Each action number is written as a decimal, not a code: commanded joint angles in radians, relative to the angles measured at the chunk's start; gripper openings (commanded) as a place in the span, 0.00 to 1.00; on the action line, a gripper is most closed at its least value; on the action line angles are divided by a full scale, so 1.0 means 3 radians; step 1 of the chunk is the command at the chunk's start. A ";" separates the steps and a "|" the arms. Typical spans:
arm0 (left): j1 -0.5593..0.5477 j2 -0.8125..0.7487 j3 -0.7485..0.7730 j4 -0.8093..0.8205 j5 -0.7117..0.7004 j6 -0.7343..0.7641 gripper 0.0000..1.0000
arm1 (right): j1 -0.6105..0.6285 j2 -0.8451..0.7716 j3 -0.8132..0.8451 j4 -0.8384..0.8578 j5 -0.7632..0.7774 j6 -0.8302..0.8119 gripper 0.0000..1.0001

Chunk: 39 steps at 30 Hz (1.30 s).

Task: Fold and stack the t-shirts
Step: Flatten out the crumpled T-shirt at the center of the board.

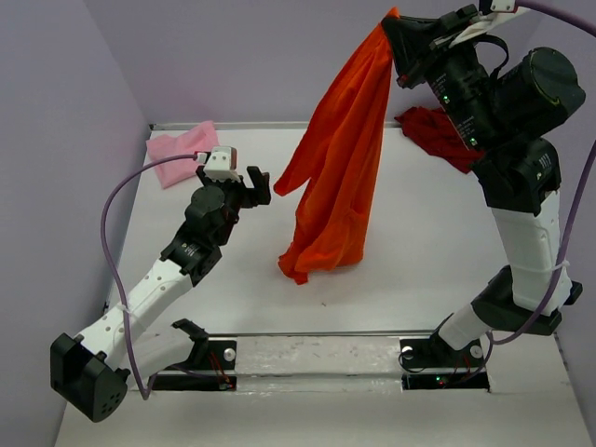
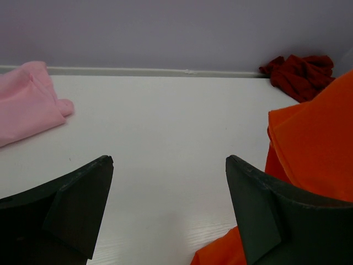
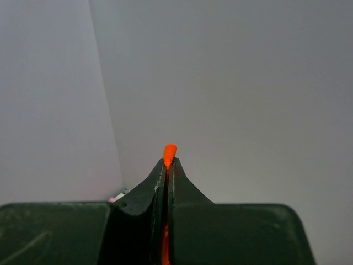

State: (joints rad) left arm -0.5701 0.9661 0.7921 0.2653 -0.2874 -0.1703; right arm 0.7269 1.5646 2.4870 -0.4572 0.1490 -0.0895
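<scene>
The bright orange t-shirt (image 1: 337, 168) hangs from my right gripper (image 1: 395, 28), which is shut on its top edge high above the table's back. A tip of orange cloth (image 3: 170, 152) pokes out between the shut fingers. The shirt's lower end rests on the table. My left gripper (image 1: 245, 183) is open and empty, well above the table just left of the hanging shirt; orange cloth (image 2: 311, 154) shows to its right. The light pink t-shirt (image 1: 182, 149) lies crumpled at the back left, also in the left wrist view (image 2: 27, 102). The dark red t-shirt (image 1: 438, 130) lies bunched at the back right (image 2: 300, 72).
Lilac walls (image 1: 233, 56) close in the white table (image 1: 428, 261) at the back and sides. The arm bases (image 1: 317, 358) sit at the near edge.
</scene>
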 commanded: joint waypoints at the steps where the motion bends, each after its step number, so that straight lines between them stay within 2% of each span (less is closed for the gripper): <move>1: -0.0022 -0.0111 -0.0022 0.0230 -0.0029 0.0015 0.93 | 0.0011 -0.0061 -0.0057 0.0215 0.0248 -0.0121 0.00; 3: -0.0027 -0.0091 -0.0012 0.0210 -0.0008 0.0021 0.92 | 0.0011 -0.0056 -0.0170 0.0220 0.0438 -0.0233 0.00; 6: -0.0032 -0.0071 0.0013 0.0195 0.0058 0.0011 0.92 | 0.0011 -0.0133 -0.0649 0.0230 0.0791 -0.0264 0.00; 9: -0.0043 -0.0101 -0.0007 0.0225 0.0063 0.0000 0.92 | 0.0011 -0.0265 -0.1411 0.0317 0.0976 -0.0183 0.00; 11: -0.0043 -0.0137 -0.0033 0.0251 0.0002 0.0015 0.93 | -0.0065 -0.0312 -0.1962 0.0506 0.0941 -0.0050 0.00; 14: -0.0048 -0.0178 -0.0033 0.0246 -0.0044 0.0036 0.93 | -0.0173 -0.0246 -0.2291 0.0583 0.0695 0.0149 0.00; 23: -0.0058 -0.0316 -0.0053 0.0256 -0.0126 0.0077 0.93 | -0.0173 0.0454 -0.2216 0.0501 0.0011 0.0507 0.00; 32: -0.0073 -0.0157 0.0024 0.0179 -0.0080 0.0046 0.93 | -0.0173 0.0649 -0.2251 0.0542 -0.0465 0.0584 0.00; 39: -0.0073 -0.0500 -0.0145 0.0379 -0.0208 0.0072 0.92 | 0.0041 0.0987 -0.2149 0.0558 -0.0859 0.0615 0.00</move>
State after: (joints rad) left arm -0.5884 0.8806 0.7650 0.2836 -0.3153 -0.1619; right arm 0.6868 1.8145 1.7882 -0.3302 -0.0109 0.0856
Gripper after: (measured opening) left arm 0.924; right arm 0.024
